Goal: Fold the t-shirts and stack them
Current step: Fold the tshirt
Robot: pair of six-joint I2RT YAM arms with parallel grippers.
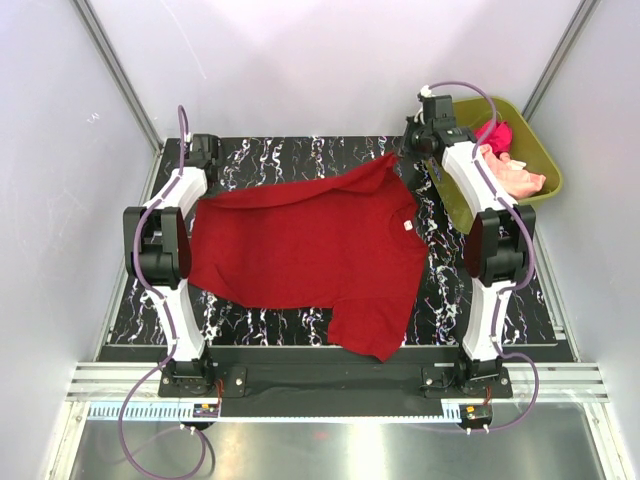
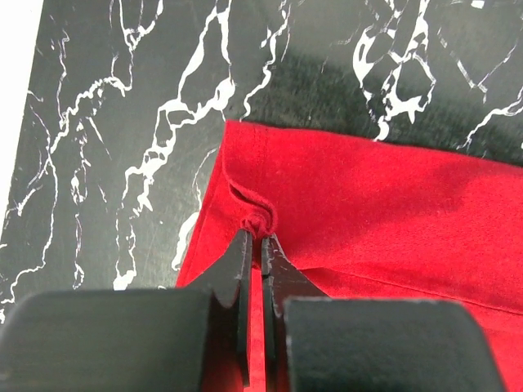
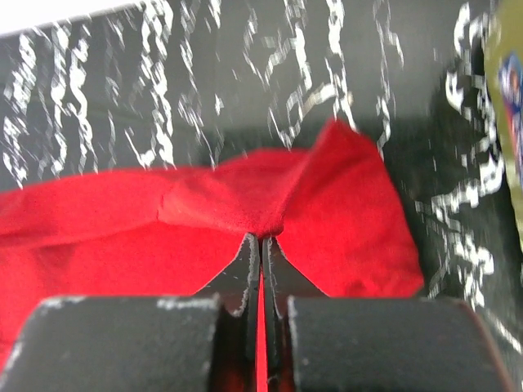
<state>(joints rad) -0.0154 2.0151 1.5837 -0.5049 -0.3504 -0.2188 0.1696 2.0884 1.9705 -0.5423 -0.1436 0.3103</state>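
1. Nearest me: deep red t-shirt [image 1: 300, 250], spread across the black marbled table [image 1: 270, 325], one end reaching its near edge.
2. Far left: left gripper [image 2: 256, 237], jaws clamped on the shirt's edge.
3. Far right: right gripper [image 3: 261, 238], jaws pinched on a bunched fold.
4. I list beyond: olive-green tub [image 1: 545, 150] holding the magenta-pink t-shirt [image 1: 497, 133] and pale peach t-shirt [image 1: 520, 178].

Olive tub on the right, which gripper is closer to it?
Right. The right gripper pinches the red shirt beside the tub; the left gripper pinches it at the table's opposite side.
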